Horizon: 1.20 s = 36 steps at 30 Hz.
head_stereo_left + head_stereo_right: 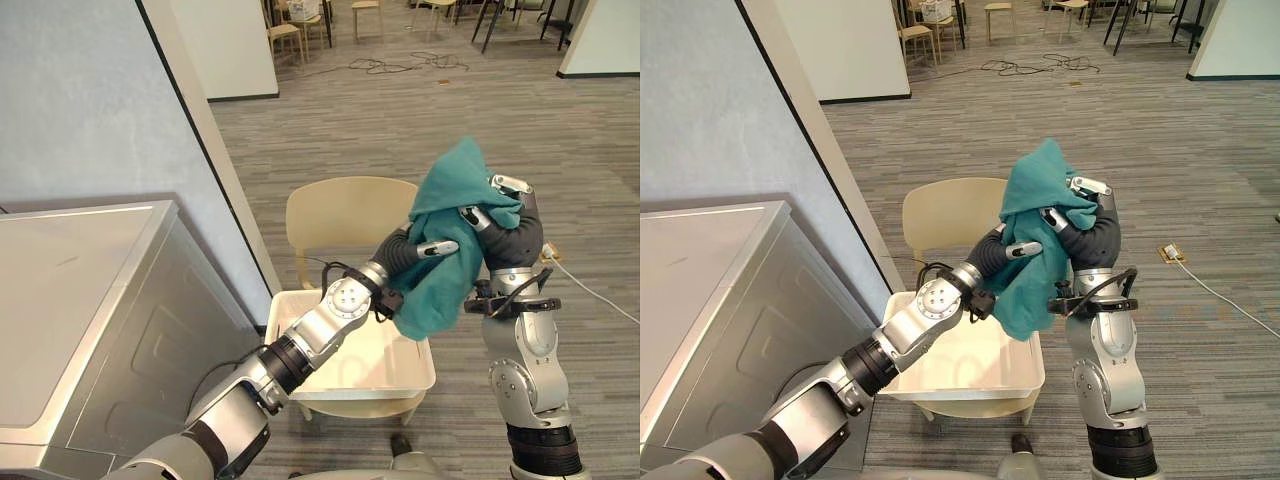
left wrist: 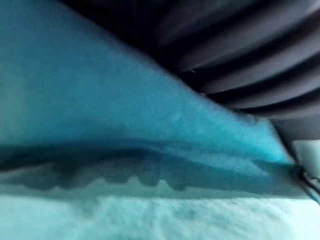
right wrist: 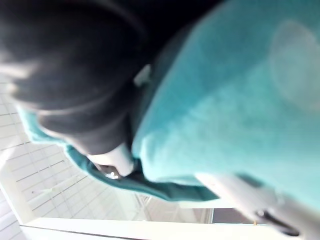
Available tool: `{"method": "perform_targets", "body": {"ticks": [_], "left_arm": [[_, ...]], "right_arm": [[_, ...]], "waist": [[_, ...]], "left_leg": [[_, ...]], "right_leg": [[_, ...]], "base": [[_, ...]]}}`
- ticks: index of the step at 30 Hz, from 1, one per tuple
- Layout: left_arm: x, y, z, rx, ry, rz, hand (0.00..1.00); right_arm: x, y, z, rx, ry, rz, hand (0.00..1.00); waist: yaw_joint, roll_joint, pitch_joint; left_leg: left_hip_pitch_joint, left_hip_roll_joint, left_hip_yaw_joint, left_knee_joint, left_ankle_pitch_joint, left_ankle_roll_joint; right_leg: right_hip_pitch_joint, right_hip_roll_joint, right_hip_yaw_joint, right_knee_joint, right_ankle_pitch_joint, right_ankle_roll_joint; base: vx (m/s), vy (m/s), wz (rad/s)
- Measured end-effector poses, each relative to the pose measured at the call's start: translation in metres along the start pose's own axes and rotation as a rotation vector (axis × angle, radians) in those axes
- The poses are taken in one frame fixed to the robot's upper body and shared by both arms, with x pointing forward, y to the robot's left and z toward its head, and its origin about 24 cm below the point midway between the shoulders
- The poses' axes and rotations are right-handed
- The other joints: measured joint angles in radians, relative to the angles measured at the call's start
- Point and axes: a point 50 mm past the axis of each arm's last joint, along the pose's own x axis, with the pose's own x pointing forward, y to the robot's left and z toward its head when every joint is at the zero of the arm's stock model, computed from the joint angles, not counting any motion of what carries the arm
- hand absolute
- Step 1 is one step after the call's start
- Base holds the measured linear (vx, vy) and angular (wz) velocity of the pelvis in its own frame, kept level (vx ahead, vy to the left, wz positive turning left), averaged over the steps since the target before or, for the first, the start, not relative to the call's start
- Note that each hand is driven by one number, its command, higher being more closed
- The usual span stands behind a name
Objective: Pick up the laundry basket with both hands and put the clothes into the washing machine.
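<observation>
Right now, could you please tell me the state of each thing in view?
teal cloth: lifted, hanging in the air.
left hand: open, at the cloth.
right hand: shut on the cloth.
laundry basket: on the chair, visible part empty.
washing machine: no open door showing.

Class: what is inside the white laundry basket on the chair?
In the basket, the floor that shows is bare white. The teal cloth, gripped by the right hand, hangs before its far corner, hiding that part.
</observation>
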Motion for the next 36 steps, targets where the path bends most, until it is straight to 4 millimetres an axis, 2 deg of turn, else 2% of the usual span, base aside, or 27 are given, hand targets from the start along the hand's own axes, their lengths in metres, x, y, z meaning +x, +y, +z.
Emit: {"method": "perform_targets", "body": {"ticks": [3, 10, 11, 21, 36], "left_arm": [[0.004, -0.010, 0.002, 0.022, -0.004, -0.047, 0.00], [0.011, -0.020, 0.004, 0.008, -0.011, -0.051, 0.00], [0.011, -0.020, 0.005, 0.003, -0.013, -0.046, 1.00], [0.017, -0.015, 0.029, -0.044, -0.119, -0.013, 1.00], [0.018, -0.014, 0.025, -0.061, -0.071, -0.037, 1.00]], "right_arm": [[0.001, 0.002, 0.003, -0.002, -0.011, 0.019, 1.00], [0.002, 0.001, 0.006, 0.024, -0.035, 0.019, 1.00], [0.002, 0.001, 0.007, 0.022, -0.036, 0.022, 1.00], [0.006, 0.004, 0.022, 0.007, -0.116, 0.037, 1.00], [-0.009, -0.005, 0.014, -0.027, -0.073, -0.069, 1.00]], "waist": [[-0.018, 0.000, 0.000], [-0.025, 0.001, 0.000], [-0.026, 0.001, 0.000], [-0.051, 0.005, -0.001], [-0.054, 0.021, 0.001]], "left_leg": [[0.000, 0.000, 0.002, 0.000, -0.002, 0.001], [0.000, 0.000, 0.021, 0.001, -0.006, -0.001], [0.000, 0.000, 0.022, 0.001, -0.007, -0.002], [-0.003, 0.000, 0.032, 0.011, -0.016, -0.003], [-0.008, -0.003, 0.015, 0.018, -0.020, -0.006]], "right_leg": [[-0.001, 0.001, 0.004, 0.000, 0.000, -0.001], [-0.014, 0.004, 0.021, 0.002, 0.000, 0.002], [-0.014, 0.004, 0.021, 0.003, 0.000, 0.002], [-0.022, 0.005, 0.032, 0.009, 0.001, 0.001], [-0.027, -0.001, 0.016, 0.036, -0.008, 0.002]], "base": [[0.00, -0.003, -0.01], [-0.01, -0.007, -0.08], [0.00, 0.000, 0.00], [0.00, -0.004, -0.02], [-0.01, -0.008, 0.03]]}}
